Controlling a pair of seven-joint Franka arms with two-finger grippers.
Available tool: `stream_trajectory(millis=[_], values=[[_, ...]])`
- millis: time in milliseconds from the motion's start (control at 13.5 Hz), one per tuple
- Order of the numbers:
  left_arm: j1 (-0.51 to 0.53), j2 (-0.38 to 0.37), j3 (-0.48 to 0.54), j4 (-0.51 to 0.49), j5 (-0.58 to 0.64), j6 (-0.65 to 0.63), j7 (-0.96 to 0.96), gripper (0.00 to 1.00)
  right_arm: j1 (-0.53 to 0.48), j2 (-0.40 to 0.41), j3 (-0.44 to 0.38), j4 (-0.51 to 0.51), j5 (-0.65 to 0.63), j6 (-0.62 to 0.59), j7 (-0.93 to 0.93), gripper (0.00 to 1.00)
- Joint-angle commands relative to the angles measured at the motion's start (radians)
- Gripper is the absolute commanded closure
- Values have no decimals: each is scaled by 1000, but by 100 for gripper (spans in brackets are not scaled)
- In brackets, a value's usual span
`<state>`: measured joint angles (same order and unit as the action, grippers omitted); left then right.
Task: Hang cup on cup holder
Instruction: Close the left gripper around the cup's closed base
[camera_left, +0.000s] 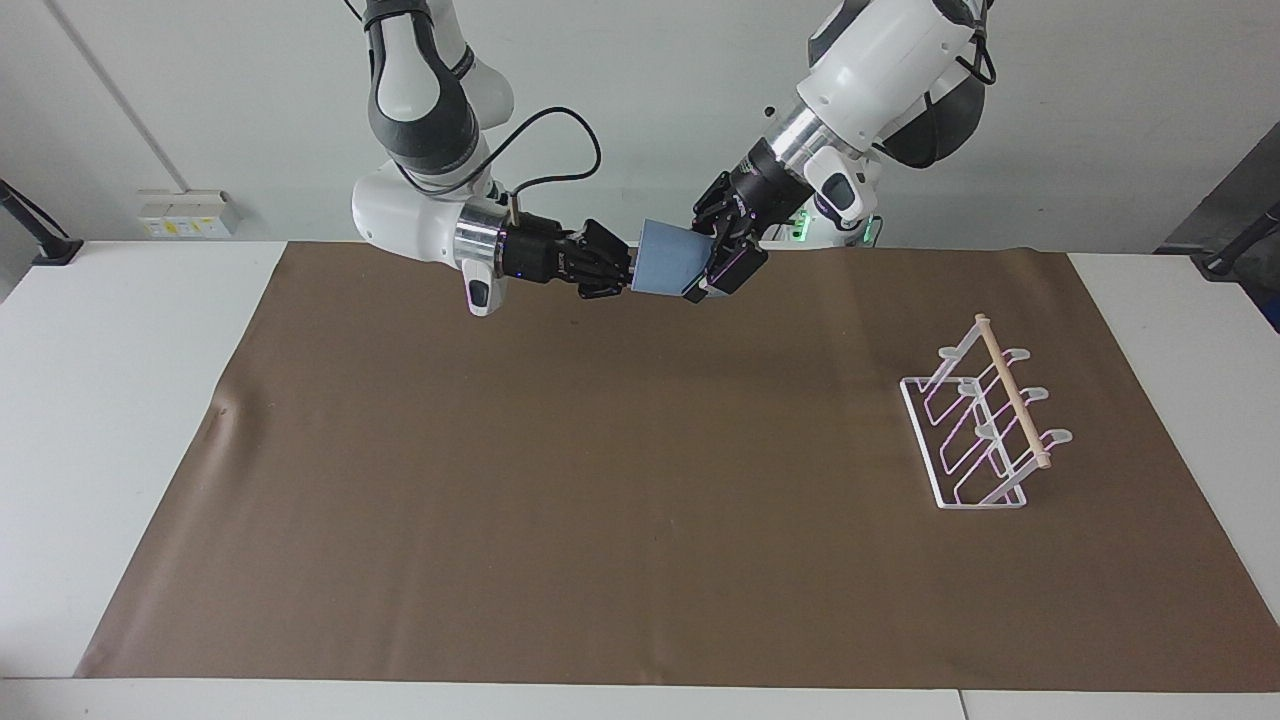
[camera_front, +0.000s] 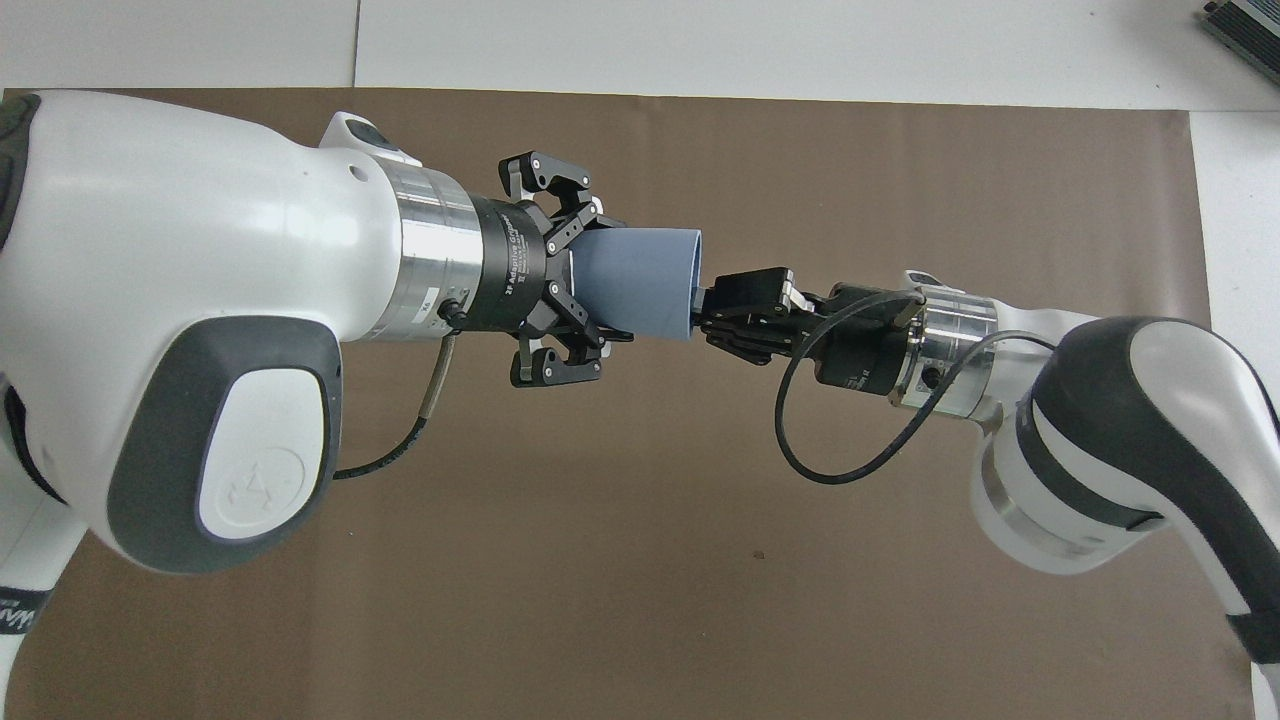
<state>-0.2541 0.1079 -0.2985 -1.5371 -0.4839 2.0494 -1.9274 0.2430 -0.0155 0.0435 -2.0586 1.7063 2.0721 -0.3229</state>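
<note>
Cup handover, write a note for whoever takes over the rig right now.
Left gripper: closing around the cup's narrow base end.
Right gripper: shut on the cup's rim.
Cup: on its side in the air between both grippers, over the brown mat.
Cup holder: empty, on the mat toward the left arm's end of the table.
Done: cup lifted, right arm gripping it.
Left: left gripper finishes closing, right gripper releases, left arm carries the cup over and hangs it.

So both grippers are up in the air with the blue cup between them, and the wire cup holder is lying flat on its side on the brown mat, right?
Not quite: the cup holder stands upright on its base on the brown mat, as the facing view shows. The left gripper and right gripper do have the cup between them in the air.
</note>
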Motion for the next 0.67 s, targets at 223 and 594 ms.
stream_trajectory(millis=[223, 594], values=[[-28, -22, 9, -17, 148, -12, -7, 100, 4, -21, 1, -20, 26, 8, -30, 90], [-27, -24, 10, -21, 172, -12, -4, 100, 4, -23, 1, -20, 26, 8, -28, 61]])
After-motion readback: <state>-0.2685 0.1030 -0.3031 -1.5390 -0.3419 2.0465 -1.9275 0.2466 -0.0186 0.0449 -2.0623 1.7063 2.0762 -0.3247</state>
